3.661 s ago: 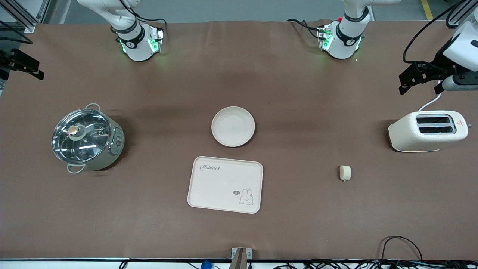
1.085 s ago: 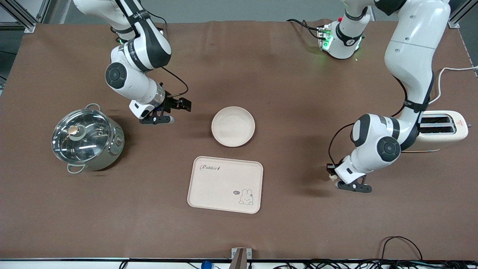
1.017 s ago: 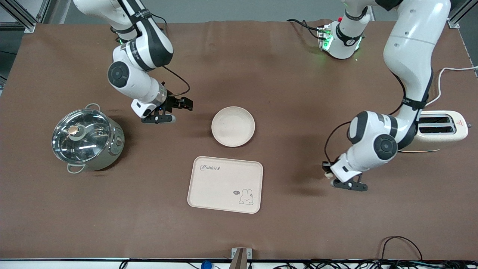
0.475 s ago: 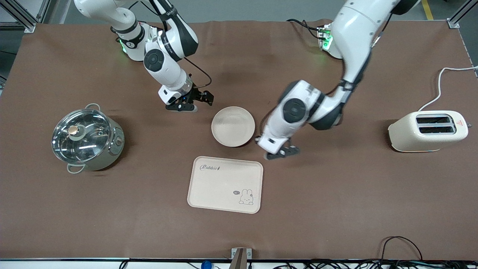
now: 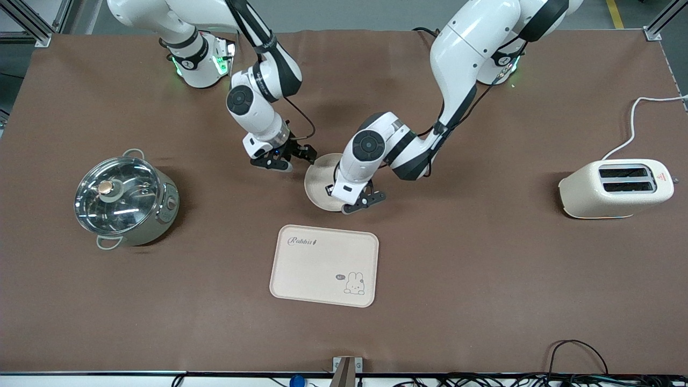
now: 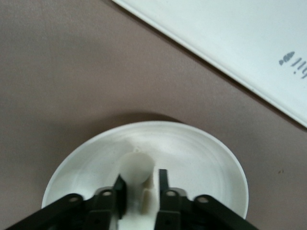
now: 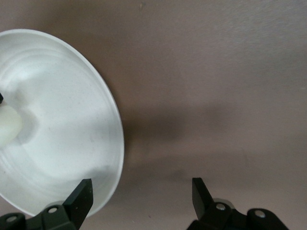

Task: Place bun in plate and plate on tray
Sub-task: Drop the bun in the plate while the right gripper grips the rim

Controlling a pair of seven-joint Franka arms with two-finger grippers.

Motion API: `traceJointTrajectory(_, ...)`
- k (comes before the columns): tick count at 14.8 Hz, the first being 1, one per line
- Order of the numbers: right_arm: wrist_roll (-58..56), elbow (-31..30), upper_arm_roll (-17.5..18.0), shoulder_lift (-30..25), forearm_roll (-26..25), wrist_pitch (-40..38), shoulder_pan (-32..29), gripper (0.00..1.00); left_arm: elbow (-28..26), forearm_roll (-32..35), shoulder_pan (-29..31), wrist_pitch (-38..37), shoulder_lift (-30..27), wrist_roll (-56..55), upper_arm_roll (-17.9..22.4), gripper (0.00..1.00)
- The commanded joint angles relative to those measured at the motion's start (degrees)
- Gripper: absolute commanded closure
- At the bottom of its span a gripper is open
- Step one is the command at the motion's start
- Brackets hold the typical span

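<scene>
Bun [image 6: 135, 166] is what we see pinched in the left claw [image 6: 139, 188], hanging just over the middle of the plate [image 5: 318, 180]; in the front view the wrist hides it. Nearest the front camera we have the tray [image 5: 324, 265], bare, flat on the brown surface [image 5: 484, 301]. Farther from that camera, just past the tray, sits the plate, partly covered by the left arm. We see the right claw [image 5: 299, 156] low at the plate's rim on the side toward the right arm's end, fingers [image 7: 80, 199] spread wide with the rim between them. Pot [image 5: 124, 199] with glass lid sits toward the right arm's end, toaster [image 5: 616, 188] toward the left arm's end.
</scene>
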Motion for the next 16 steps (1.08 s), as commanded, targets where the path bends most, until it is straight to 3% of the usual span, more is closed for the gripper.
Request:
traceJointTrajectory(1,0.5,2.2,-0.5,2.3,2.3,1.3,1.8,0.1,1.3,1.6,0.0,-0.5,-0.6,-1.1,0.4,0.0)
traceJointTrajectory(9,1.5,6.9,-0.7,6.6,3.7,2.0,0.9,0.31,1.3,1.7,-0.1,-1.2,-1.1,-1.3,0.6,0.0)
traceJointTrajectory(11,1.5,7.5,-0.7,7.4,3.7,2.1,0.6,0.45,1.2,1.7,-0.1,-1.2,-1.1,-1.4,0.6,0.0)
traceJointTrajectory(14,1.5,7.9,-0.7,7.4,3.7,2.2,0.8,0.83,1.3,1.7,0.0,-1.2,-1.2,-1.2,0.7,0.0)
traceJointTrajectory(16,1.4,7.9,-0.7,7.4,3.8,2.1,0.7,0.98,1.4,5.6,2.0,-2.7,-2.8,1.3,0.8,0.0)
